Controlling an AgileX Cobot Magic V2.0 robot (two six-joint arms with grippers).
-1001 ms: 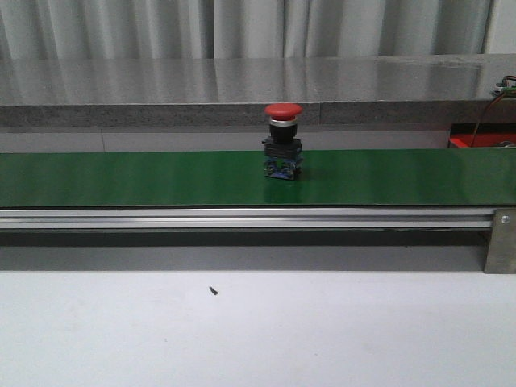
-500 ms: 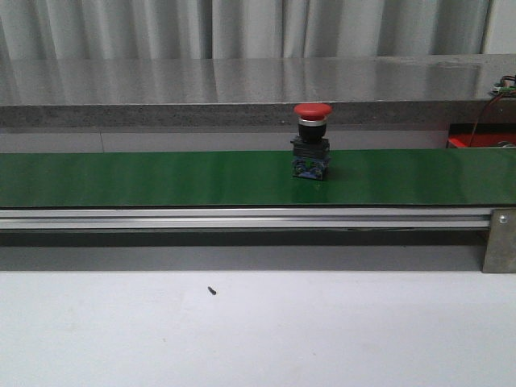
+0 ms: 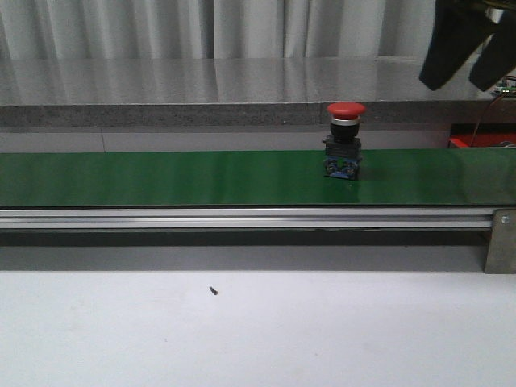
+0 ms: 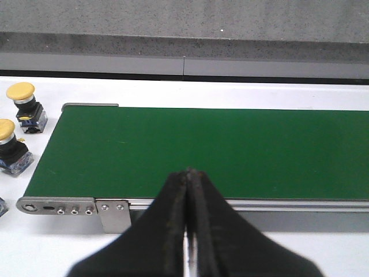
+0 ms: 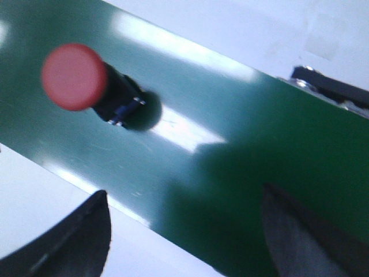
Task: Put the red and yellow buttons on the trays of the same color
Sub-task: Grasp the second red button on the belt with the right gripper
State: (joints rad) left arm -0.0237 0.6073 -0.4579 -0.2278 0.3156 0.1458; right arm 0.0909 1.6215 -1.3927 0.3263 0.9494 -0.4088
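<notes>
While the red mushroom-head push button stands on the green conveyor belt, the right gripper hangs spread wide, empty; the left gripper is pressed closed, empty.

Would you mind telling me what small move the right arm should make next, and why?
Probably lower the right gripper toward the red mushroom-head push button on the green conveyor belt. Its jaws are open and high above the belt, right of the button, which stands upright and untouched. The left gripper is shut over a bare stretch of belt.
</notes>
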